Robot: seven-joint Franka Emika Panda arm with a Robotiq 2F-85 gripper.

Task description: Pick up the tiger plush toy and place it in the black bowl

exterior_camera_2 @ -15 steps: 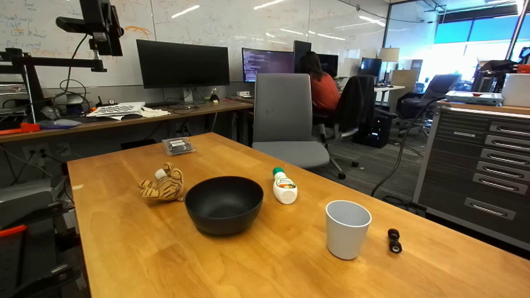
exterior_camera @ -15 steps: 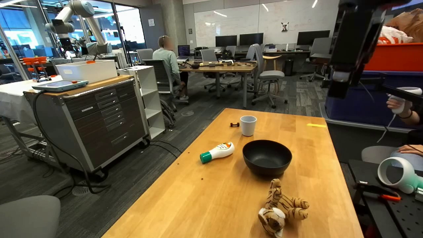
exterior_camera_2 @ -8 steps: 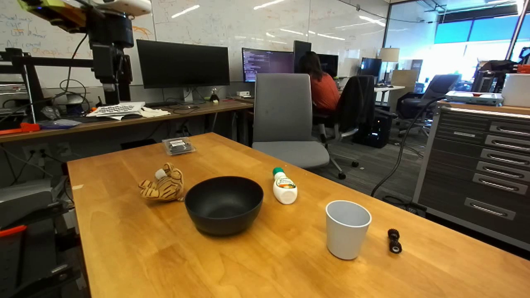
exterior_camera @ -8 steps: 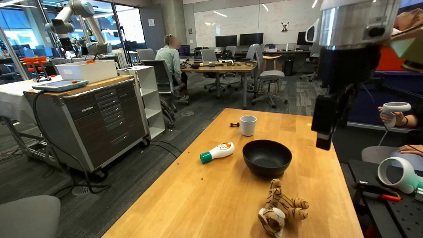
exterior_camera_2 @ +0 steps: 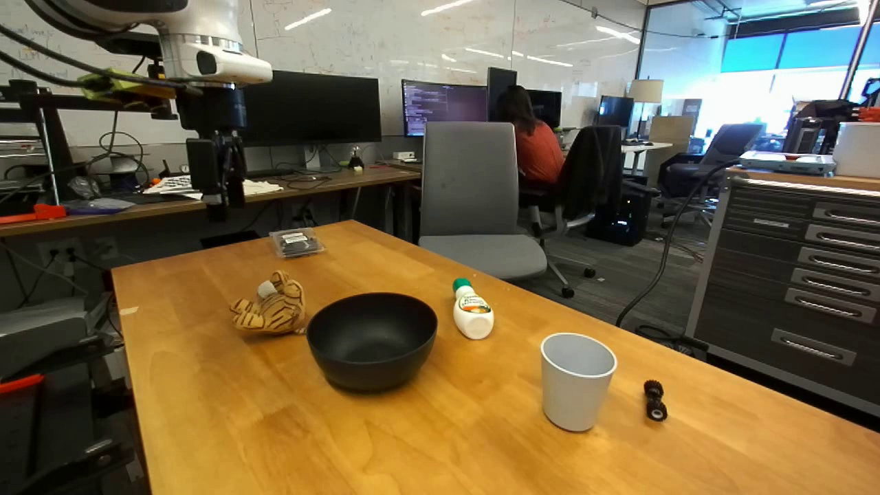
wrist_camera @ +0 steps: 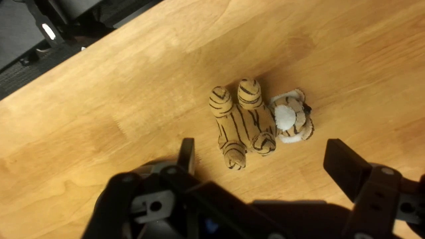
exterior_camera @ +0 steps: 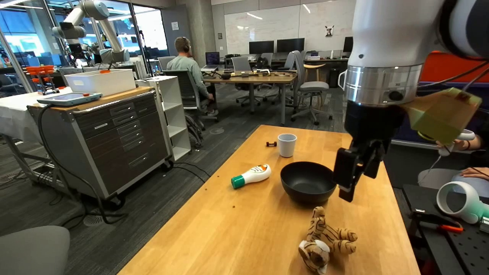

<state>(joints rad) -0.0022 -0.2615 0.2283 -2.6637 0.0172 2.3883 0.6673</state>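
One tan, dark-striped plush tiger [wrist_camera: 245,127] lies on the blond wooden tabletop [exterior_camera_2: 309,440] near the round black bowl [exterior_camera_2: 371,368]. It looks light, soft and squeezable, so I favour its torso for my wide-spread, empty black claw [wrist_camera: 260,157].

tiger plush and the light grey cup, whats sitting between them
The black bowl sits between the tiger plush toy and the light grey cup, as both exterior views show. The green-capped bottle lies off to one side.
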